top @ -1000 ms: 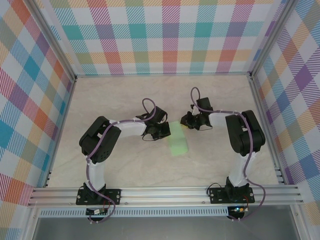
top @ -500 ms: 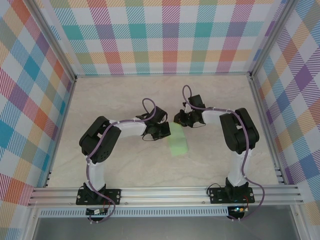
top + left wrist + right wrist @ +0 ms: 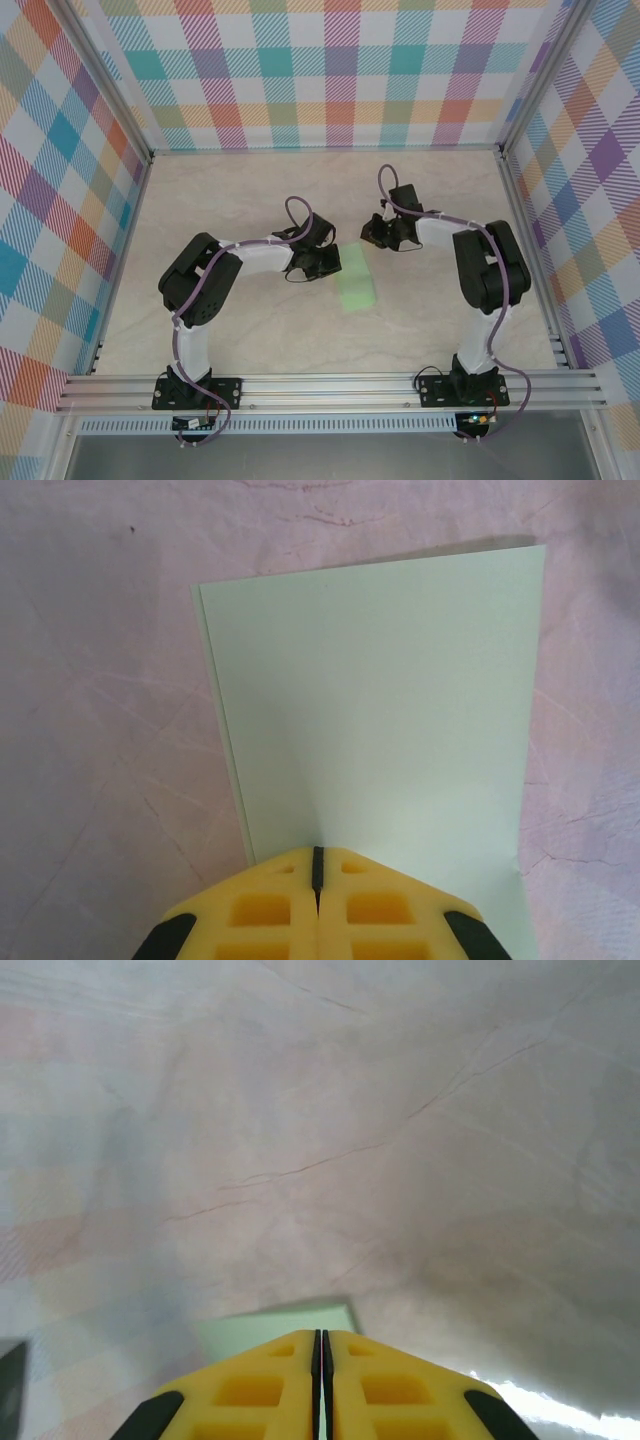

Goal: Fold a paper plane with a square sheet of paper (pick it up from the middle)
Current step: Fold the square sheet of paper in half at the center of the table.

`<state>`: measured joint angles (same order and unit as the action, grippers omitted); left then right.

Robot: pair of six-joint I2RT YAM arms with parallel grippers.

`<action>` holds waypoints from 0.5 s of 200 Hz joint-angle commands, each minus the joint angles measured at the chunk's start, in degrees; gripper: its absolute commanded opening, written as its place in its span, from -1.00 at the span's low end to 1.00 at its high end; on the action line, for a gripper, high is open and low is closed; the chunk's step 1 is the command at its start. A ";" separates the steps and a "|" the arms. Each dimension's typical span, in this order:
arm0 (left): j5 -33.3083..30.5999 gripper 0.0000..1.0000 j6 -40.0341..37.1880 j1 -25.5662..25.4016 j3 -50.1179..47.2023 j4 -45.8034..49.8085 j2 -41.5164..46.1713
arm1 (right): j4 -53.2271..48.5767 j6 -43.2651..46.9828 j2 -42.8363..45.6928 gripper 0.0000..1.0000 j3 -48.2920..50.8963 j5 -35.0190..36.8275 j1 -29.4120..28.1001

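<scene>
Top external view: the sheet of paper (image 3: 356,285), folded into a pale green rectangle, lies flat near the middle of the table (image 3: 250,200), with the left gripper (image 3: 333,263) at its 9 o'clock edge and the right gripper (image 3: 368,239) just off its 1 o'clock corner. Left wrist view shows the left gripper's jaws pressed fully together, tips resting on the sheet's near edge. Right wrist view shows the right gripper's jaws slightly open, holding nothing, a paper corner just beyond them at 11 o'clock.
</scene>
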<state>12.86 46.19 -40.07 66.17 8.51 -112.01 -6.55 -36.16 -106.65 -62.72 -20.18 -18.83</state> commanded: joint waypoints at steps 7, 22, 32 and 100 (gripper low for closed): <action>-5.37 -1.00 -1.48 -0.43 -3.94 13.27 -4.09 | -3.69 1.06 6.81 -0.77 4.77 -5.14 -1.44; -5.32 -1.00 -1.54 -0.45 -4.01 12.99 -4.07 | -4.61 0.49 8.68 -0.77 8.08 -6.98 -2.28; -5.39 -1.00 -1.50 -0.48 -4.11 12.87 -4.09 | -4.49 0.01 9.84 -0.77 10.16 -9.13 -2.80; -5.41 -1.00 -1.23 -0.53 -4.42 12.21 -4.06 | -8.35 0.25 10.85 -0.77 15.49 -10.71 -4.29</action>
<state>12.80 45.58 -40.12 66.15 8.49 -112.01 -12.78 -36.21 -96.60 -47.92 -29.23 -23.16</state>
